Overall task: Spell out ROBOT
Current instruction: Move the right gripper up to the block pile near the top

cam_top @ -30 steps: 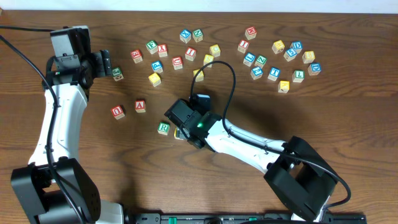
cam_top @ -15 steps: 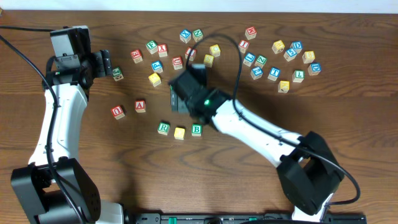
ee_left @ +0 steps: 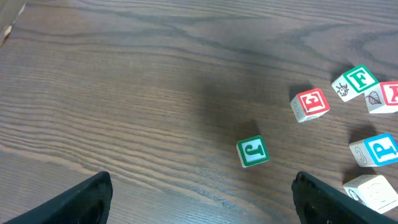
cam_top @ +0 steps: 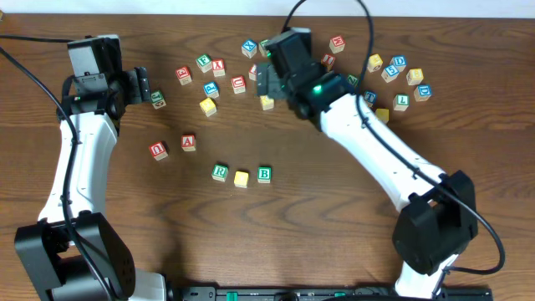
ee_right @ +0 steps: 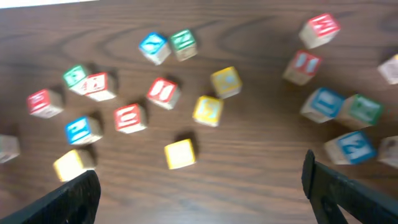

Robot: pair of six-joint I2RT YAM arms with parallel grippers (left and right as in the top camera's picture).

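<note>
Below the spread right claw (ee_right: 202,190), a yellow cube (ee_right: 180,154) lies untouched.

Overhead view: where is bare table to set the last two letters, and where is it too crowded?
Free: bare wood right of the B block, up to the right arm, and the strip above its row, below the scattered blocks. Crowded: among those blocks along the top, and by the U block and A block left of the row.

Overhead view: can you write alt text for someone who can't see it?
A green R cube, yellow cube and green B cube sit in a row on a wooden table. The open right gripper hangs over scattered letter cubes beyond; the left gripper is open too.
</note>
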